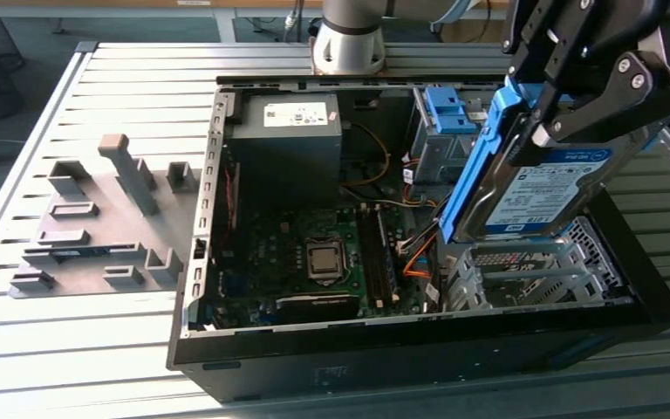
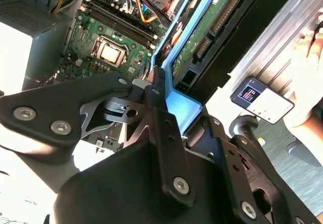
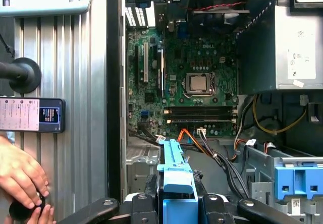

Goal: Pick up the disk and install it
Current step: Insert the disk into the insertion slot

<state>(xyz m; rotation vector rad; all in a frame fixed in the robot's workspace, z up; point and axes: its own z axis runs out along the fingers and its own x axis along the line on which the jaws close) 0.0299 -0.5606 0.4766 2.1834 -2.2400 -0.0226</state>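
The gripper (image 1: 568, 109) is clamped on the disk (image 1: 544, 188), holding it on edge. The disk's long axis slopes down toward the drive cage (image 1: 533, 271) directly below it.

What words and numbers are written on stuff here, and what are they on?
Only a little text can be quoted with confidence.
Label on the disk: white and blue, "WD Blue", most other print too small to read.
White sticker on the grey power supply box: blurred.
Motherboard: only the maker's mark "DELL" and tiny white lettering, too small.
Handheld device on the table: its screen is too small to read.
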